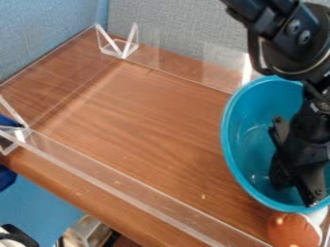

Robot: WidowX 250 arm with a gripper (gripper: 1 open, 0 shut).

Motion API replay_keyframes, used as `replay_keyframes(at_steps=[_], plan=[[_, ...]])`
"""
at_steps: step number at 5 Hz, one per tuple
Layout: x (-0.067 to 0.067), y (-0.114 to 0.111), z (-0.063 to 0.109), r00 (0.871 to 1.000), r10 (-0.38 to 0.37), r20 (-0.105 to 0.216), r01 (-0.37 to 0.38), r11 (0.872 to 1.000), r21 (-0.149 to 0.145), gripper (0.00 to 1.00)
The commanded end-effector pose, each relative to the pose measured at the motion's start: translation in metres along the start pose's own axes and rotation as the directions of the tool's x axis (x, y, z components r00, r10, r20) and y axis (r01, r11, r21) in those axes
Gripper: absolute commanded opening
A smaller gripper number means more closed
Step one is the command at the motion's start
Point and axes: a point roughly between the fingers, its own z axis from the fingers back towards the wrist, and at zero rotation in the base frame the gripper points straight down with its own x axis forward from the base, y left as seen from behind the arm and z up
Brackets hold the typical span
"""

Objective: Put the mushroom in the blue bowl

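Blue bowl: The round, deep, glossy teal-blue bowl with smooth plain sides (238, 145) stood at the right of the view on the brown wood-grained table (142, 125). Its right part was hidden behind my arm.
Tool: My black, jointed tool (294, 186) was angled down over the bowl, its lower end within the outline of the rim. I found it shut. I could make out nothing in its grasp, though its dark parts overlapped and I cannot tell for certain that it held nothing.
Arm: My black arm (290, 34) came in from the upper right corner, with round metal fittings at its joints.
Mushroom: A rounded reddish-brown cap with a whitish part beside it, which I took for the toy mushroom (291, 230), lay at the lower right, outside the bowl and just beside its near rim. The frame edge cut it off; I could not confirm spots, nor whether it touched the bowl.
Surroundings: A white angular wire-like frame (118, 42) stood at the far left corner, near the grey-blue padded wall (180, 24).
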Motion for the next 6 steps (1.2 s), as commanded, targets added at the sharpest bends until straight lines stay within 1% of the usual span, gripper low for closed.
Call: replay_keyframes(at_steps=[1,3,4,6], plan=[[0.0038,0.0109,0.0076,1.0,0.008,0.026,-0.008,1.0,0.015,0.0],[0.0011,0.0126,0.0067,1.0,0.009,0.016,-0.01,1.0,0.015,0.0],[0.0006,0.0099,0.0062,1.0,0.008,0.011,-0.008,1.0,0.013,1.0],[0.0024,0.0032,0.0037,1.0,0.002,0.009,-0.002,1.0,0.007,1.0]])
